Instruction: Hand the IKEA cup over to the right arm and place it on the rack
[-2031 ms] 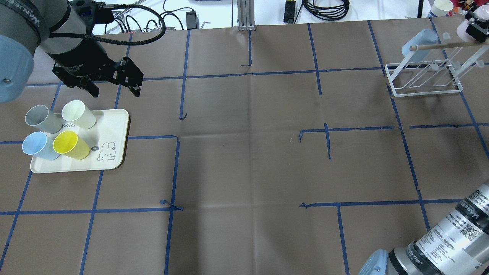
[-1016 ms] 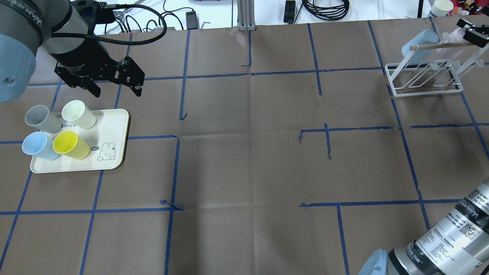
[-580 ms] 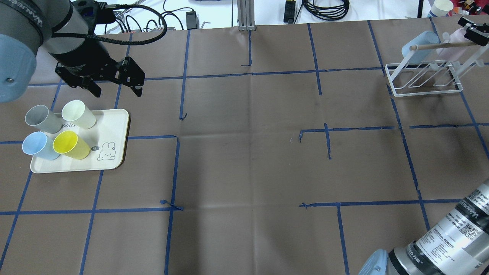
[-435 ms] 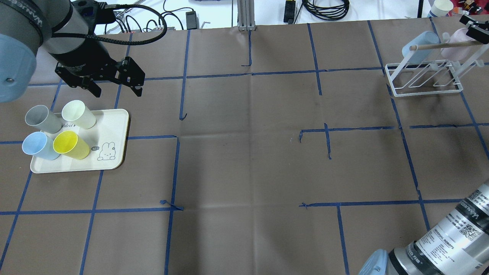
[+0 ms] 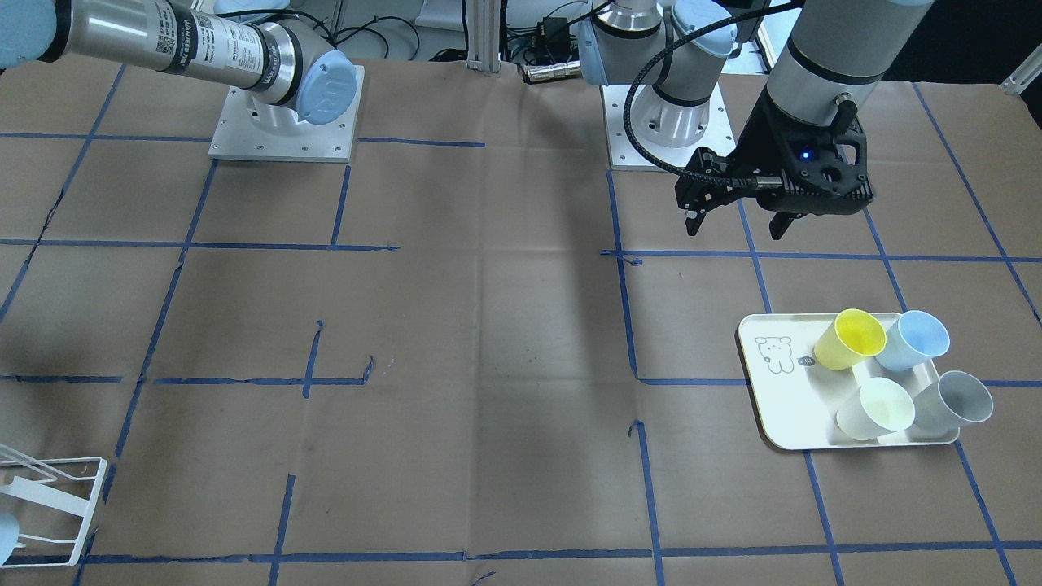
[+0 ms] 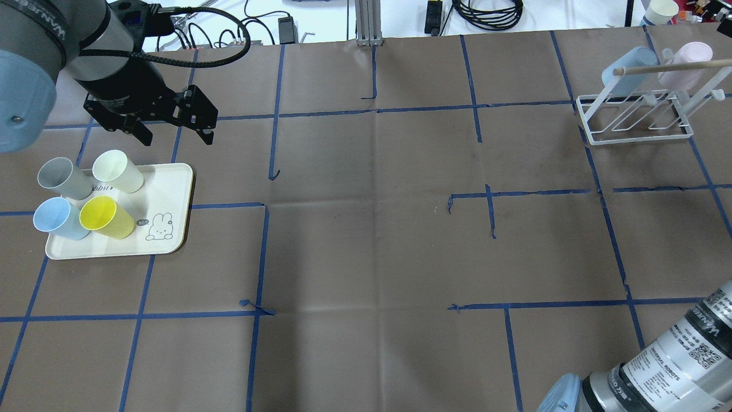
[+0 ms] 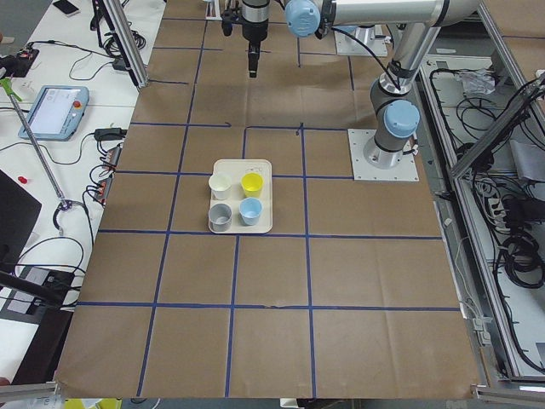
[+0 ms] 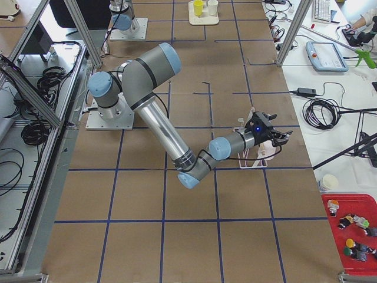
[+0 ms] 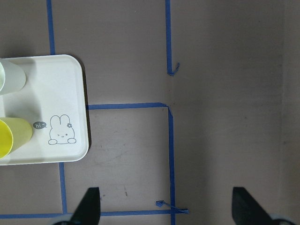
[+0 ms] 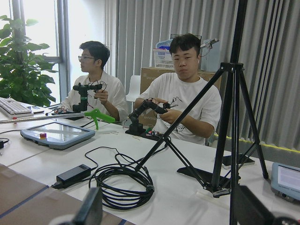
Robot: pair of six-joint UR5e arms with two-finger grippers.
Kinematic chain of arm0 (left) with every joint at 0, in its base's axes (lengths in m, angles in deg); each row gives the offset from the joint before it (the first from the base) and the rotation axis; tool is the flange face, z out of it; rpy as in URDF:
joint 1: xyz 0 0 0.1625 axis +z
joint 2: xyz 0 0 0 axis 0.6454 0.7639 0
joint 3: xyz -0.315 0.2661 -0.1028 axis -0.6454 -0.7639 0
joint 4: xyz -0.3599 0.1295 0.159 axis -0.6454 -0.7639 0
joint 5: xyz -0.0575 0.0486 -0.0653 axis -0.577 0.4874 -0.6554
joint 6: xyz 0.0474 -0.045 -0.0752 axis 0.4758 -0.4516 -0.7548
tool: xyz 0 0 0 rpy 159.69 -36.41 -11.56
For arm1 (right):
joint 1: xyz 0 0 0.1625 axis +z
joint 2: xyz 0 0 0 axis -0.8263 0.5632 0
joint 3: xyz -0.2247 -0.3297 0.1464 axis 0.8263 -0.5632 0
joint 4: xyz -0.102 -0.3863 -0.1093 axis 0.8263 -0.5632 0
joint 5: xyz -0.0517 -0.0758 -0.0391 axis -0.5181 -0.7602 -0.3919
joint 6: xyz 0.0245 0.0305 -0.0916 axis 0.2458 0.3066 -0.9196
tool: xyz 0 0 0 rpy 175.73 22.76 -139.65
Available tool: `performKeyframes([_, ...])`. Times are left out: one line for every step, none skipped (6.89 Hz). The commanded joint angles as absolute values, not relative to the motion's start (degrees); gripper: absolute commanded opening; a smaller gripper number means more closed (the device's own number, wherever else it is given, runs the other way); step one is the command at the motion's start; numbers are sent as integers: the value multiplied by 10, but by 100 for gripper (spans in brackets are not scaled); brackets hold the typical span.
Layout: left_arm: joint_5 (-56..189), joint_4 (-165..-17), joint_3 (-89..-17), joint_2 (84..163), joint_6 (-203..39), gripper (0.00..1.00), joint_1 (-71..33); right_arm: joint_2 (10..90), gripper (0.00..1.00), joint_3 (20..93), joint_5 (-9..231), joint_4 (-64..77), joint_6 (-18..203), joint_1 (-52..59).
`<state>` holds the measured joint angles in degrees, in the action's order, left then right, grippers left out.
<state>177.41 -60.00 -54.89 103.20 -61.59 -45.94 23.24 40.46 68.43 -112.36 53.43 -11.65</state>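
Note:
A pink cup [image 6: 683, 57] and a pale blue cup [image 6: 629, 63] sit upside down and slanted on the white wire rack [image 6: 635, 136] at the far right. My right gripper [image 10: 169, 208] is open and empty. It is just past the rack in the exterior right view [image 8: 278, 137] and faces away from the table. My left gripper [image 6: 171, 129] is open and empty, hovering beyond the cream tray [image 6: 168, 194]. The tray holds a grey cup [image 6: 60, 178], a cream cup [image 6: 117, 170], a blue cup [image 6: 57, 218] and a yellow cup [image 6: 106, 217].
The table is brown paper with a blue tape grid. A wooden rod [image 6: 663, 67] runs across the top of the rack. Cables and a metal post [image 6: 369, 23] lie beyond the far edge. Two operators [image 10: 183, 93] sit at a desk past the table.
My right gripper set the pink cup on the rack, let go of it and drew back up and right, out of the overhead view. The left gripper barely moved.

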Motion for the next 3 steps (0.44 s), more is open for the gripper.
performKeyframes([1772,-600,-549,1033,-616,99,-459,311,100,437,633,-1022,529,-110])
performKeyframes([1773,-599,-549,1032,-616,99,-459,352,100,465,566,-915,525,-107])
performKeyframes([1772,-599,-548,1034,-616,99,-459,400,100,493,489,-794,485,-106])
